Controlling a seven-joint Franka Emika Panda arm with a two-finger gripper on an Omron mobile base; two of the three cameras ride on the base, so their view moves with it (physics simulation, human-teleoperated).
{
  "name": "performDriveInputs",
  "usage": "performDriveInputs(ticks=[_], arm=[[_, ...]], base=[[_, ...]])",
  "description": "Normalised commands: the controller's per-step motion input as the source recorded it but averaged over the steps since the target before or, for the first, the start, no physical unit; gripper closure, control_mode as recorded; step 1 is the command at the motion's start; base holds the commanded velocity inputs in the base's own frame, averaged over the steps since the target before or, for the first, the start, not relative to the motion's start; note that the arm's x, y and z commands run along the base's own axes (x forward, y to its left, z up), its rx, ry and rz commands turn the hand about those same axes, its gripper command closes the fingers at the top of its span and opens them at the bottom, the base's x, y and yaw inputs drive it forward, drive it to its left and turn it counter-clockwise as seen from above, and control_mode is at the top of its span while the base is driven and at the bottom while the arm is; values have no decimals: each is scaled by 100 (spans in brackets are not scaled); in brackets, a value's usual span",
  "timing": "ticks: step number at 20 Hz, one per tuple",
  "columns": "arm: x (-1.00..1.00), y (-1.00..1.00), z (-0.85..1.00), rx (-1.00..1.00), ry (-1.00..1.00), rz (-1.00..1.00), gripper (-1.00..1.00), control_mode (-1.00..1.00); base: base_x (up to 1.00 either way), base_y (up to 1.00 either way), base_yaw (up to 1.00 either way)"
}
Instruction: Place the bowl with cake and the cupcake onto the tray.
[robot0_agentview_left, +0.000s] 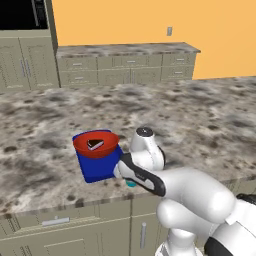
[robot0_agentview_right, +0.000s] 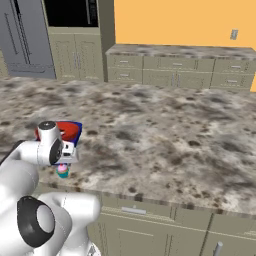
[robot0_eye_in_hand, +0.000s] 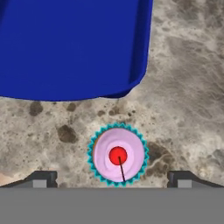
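The red bowl rests on the far part of the dark blue tray, and the brown cake slice lies inside it. The cupcake, with pink frosting, a red dot and a teal wrapper, stands on the counter just off the tray's near corner. My gripper hangs open right above the cupcake, its fingertips spread wide on both sides without touching it. In the right base view the cupcake peeks out under my hand, with the bowl behind it.
The speckled stone counter stretches wide to the right and back. Its front edge runs close below the tray and cupcake. Cabinets line the far wall.
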Motion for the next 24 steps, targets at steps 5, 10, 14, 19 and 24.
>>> performDriveInputs(ticks=[5,10,14,19,24], arm=[[0,-1,-36,-1,-1,0,-100,-100],[10,0,-20,0,-7,0,-100,-100],[10,-2,-30,-2,-4,0,-100,-100],[0,-1,-16,-2,0,0,100,-100],[0,-1,23,4,-1,-2,100,-100]], base=[[0,0,0],[0,0,0],[0,0,0],[0,0,0],[0,0,0]])
